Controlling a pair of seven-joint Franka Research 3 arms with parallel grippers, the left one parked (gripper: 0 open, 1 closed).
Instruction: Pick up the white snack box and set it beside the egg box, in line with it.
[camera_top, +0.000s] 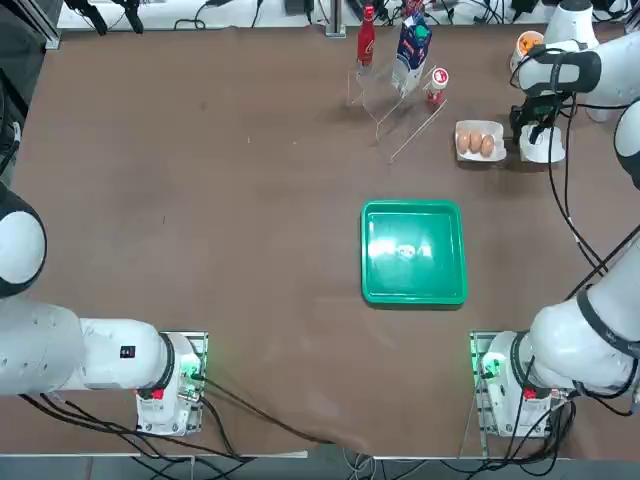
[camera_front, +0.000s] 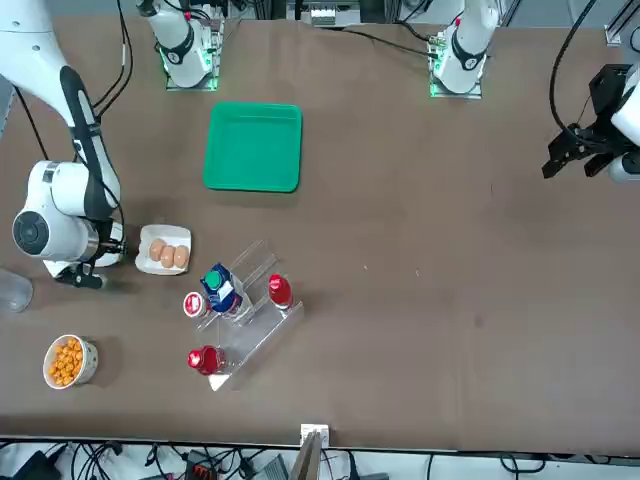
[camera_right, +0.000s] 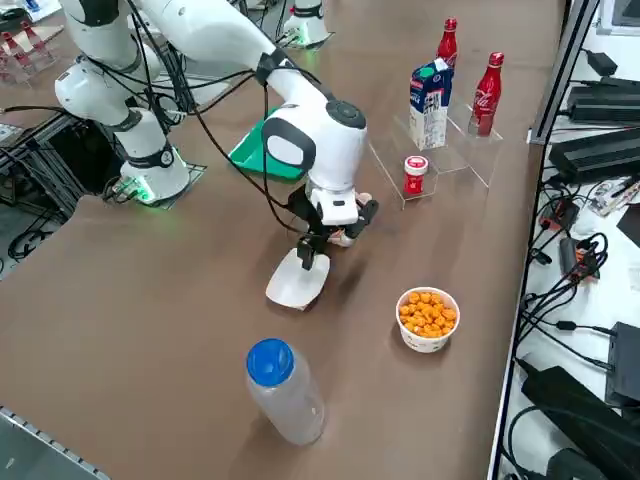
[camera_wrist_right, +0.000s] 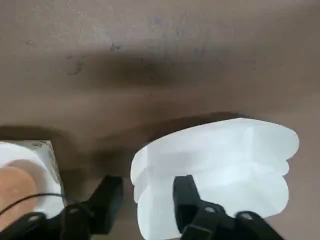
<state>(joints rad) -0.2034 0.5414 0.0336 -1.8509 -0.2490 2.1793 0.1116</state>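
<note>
White snack box (camera_wrist_right: 215, 172) (unlidded) beside egg box (camera_wrist_right: 37, 172).

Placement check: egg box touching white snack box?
Apart: right wrist view shows tabletop between egg box and snack box, right gripper at snack box's edge.

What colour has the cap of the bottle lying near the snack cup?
Blue; the right side view shows the cap best.

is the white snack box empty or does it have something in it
empty: the wrist camera shows bare white inside the box
</note>
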